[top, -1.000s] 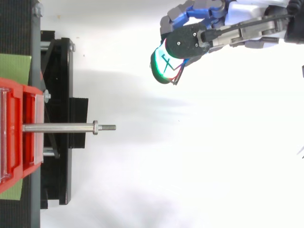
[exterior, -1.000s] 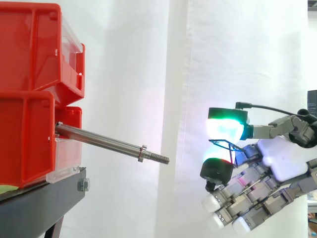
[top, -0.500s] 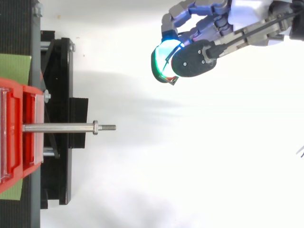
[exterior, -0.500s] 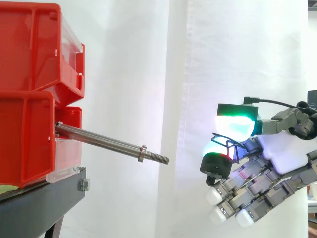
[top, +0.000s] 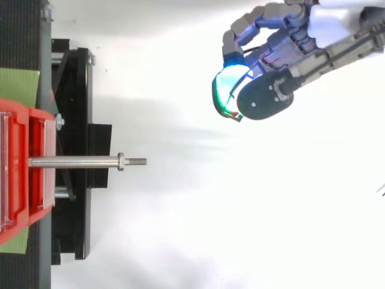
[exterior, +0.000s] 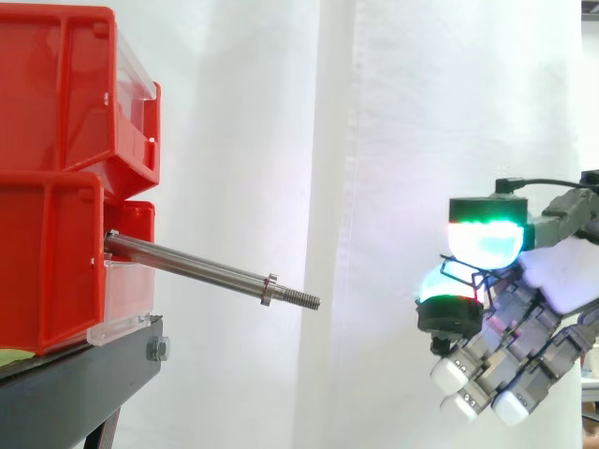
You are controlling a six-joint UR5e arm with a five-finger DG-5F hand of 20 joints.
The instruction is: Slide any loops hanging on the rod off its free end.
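A bare steel rod (exterior: 197, 268) sticks out of the red bins (exterior: 56, 187) and slopes down to a threaded free end (exterior: 304, 299) just past a nut (exterior: 269, 289). Nothing hangs on the rod (top: 75, 161). My hand (exterior: 552, 281) hovers well to the right of the free end and slightly below it. Two green-glowing fingertips (exterior: 482, 238) pinch a thin dark loop (exterior: 456, 269); the other fingers curl underneath. From above, the hand (top: 289, 60) is off to one side of the rod's line, with the loop (top: 239, 118) peeking out at the pads.
The red bins sit stacked on a black stand (exterior: 75, 383) at the left. A white curtain (exterior: 393, 140) hangs behind. In the top view, a green mat (top: 18, 87) lies under the bins, and open white floor separates rod tip and hand.
The hand has drawn further right, away from the rod's tip, still pinching the loop. The rod stays bare and still.
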